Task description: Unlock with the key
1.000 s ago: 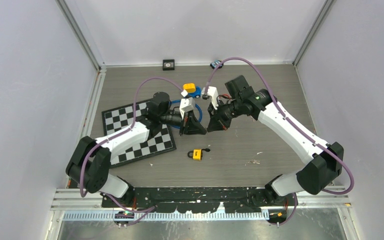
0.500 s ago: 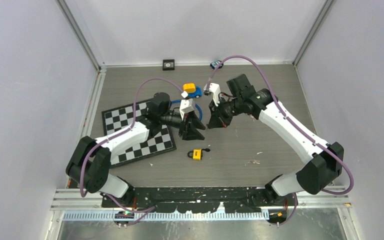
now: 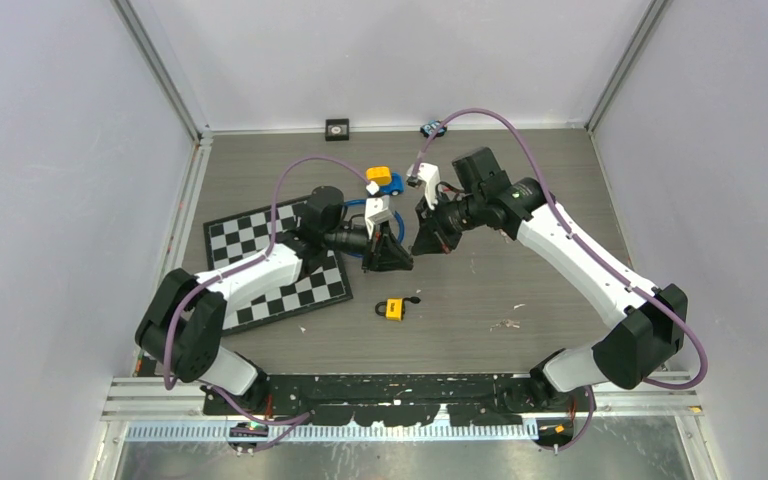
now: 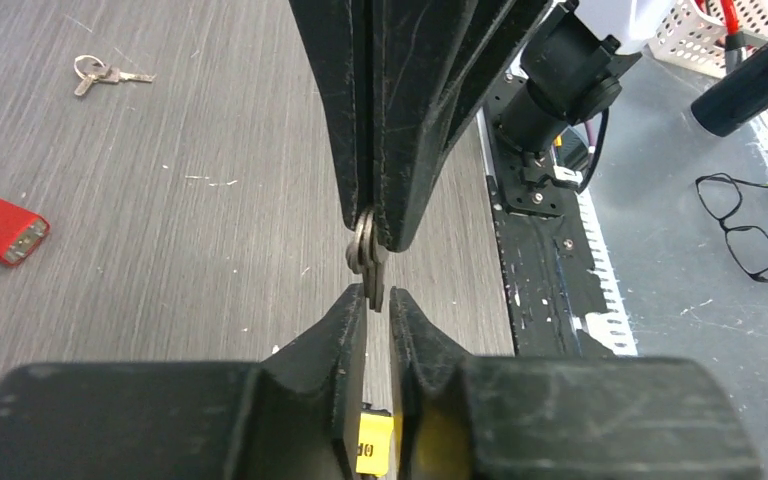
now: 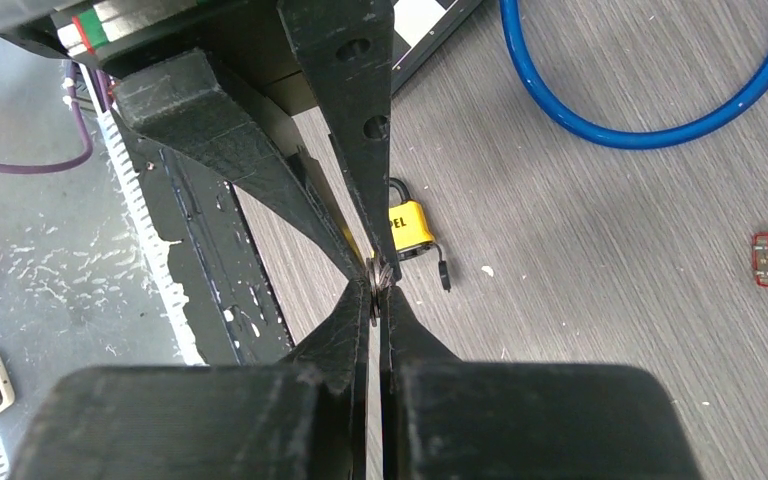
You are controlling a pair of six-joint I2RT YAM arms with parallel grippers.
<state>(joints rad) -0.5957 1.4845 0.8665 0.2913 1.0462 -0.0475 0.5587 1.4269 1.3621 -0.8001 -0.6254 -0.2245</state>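
Since a second ago the left gripper point(image 4: 378, 318) had barely moved; it was meeting the right gripper point(image 5: 375, 300) tip to tip. Its jaws, spread wider half a second back, had narrowed again. Right jaws were clamped on the key bunch point(image 4: 365, 252), held in mid-air at centre of the left wrist frame. Left fingers point(image 4: 345, 335) stood a slit apart with the key's lower end at that slit; couldn't tell if they pinched it. The yellow padlock point(image 3: 394, 309) lay on the table point(image 3: 520, 270), lower middle of the overhead frame, below both grippers and apart from them. A red padlock point(image 4: 0, 228) was at the left edge of the left wrist frame, spare keys point(image 4: 100, 72) at upper left. A blue ring point(image 5: 650, 130) was at the upper right of the right wrist frame. A checkerboard point(image 3: 260, 265) lay at left centre overhead.
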